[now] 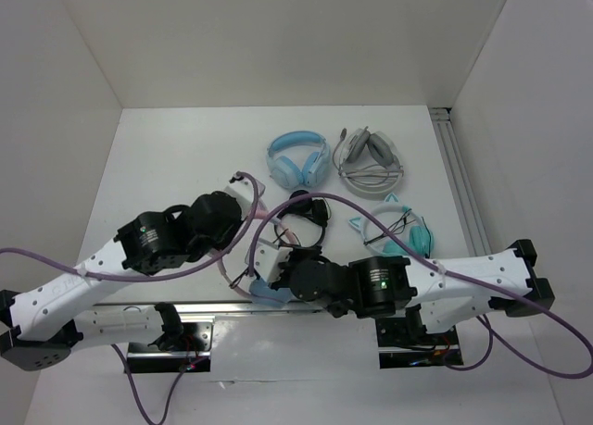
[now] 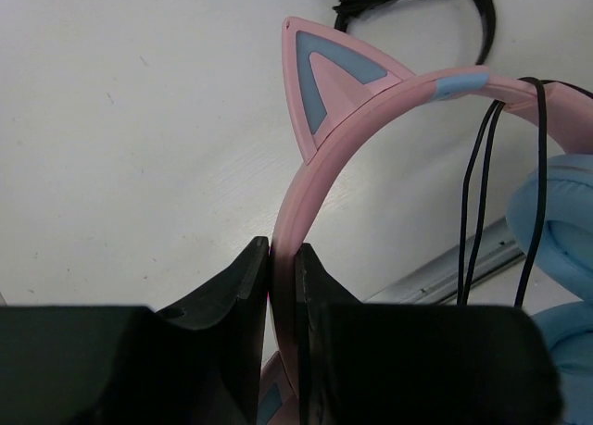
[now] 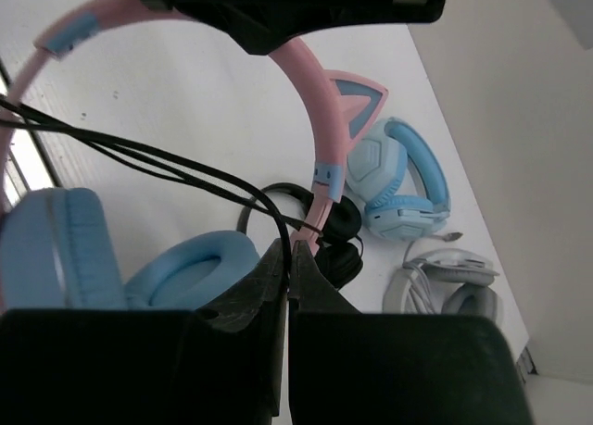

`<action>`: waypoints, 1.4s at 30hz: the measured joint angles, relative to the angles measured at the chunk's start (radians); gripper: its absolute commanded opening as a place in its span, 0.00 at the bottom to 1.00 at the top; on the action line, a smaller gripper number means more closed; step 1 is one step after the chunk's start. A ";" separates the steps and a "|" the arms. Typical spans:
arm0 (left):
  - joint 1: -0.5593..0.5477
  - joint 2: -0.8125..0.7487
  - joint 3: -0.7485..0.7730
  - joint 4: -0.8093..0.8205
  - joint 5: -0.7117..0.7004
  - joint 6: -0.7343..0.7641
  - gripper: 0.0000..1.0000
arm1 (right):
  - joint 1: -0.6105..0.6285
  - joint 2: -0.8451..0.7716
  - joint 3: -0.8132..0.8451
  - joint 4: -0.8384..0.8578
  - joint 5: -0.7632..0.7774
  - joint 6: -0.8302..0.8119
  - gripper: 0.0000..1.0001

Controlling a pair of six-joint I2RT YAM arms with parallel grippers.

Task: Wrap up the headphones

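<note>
Headphones (image 3: pixel 320 119), pink headband (image 2: pixel 313 161) tight between left gripper (image 2: pixel 283 251) fingers, black cable (image 3: pixel 139 156) in right gripper (image 3: pixel 289 249) pinch.

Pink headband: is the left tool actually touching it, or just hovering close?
Touching. The left wrist view shows the left tool clamped shut on the pink headband, which runs down between its two black sides with no gap showing.

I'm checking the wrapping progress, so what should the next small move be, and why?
Probably the right tool should carry the thin black cable around the pink cat-ear headband: it is shut on the cable, the left tool clamps the headband, and cable strands already cross the band.
</note>
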 measured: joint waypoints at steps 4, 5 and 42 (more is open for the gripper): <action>-0.014 0.016 0.105 -0.064 0.068 0.027 0.00 | 0.017 -0.014 -0.001 -0.002 0.031 -0.022 0.00; -0.024 0.018 0.124 -0.072 0.089 0.037 0.00 | 0.022 -0.021 -0.001 -0.002 0.037 -0.027 0.00; -0.058 0.065 0.214 -0.131 0.341 0.098 0.00 | 0.177 -0.103 -0.046 -0.091 0.269 -0.039 0.08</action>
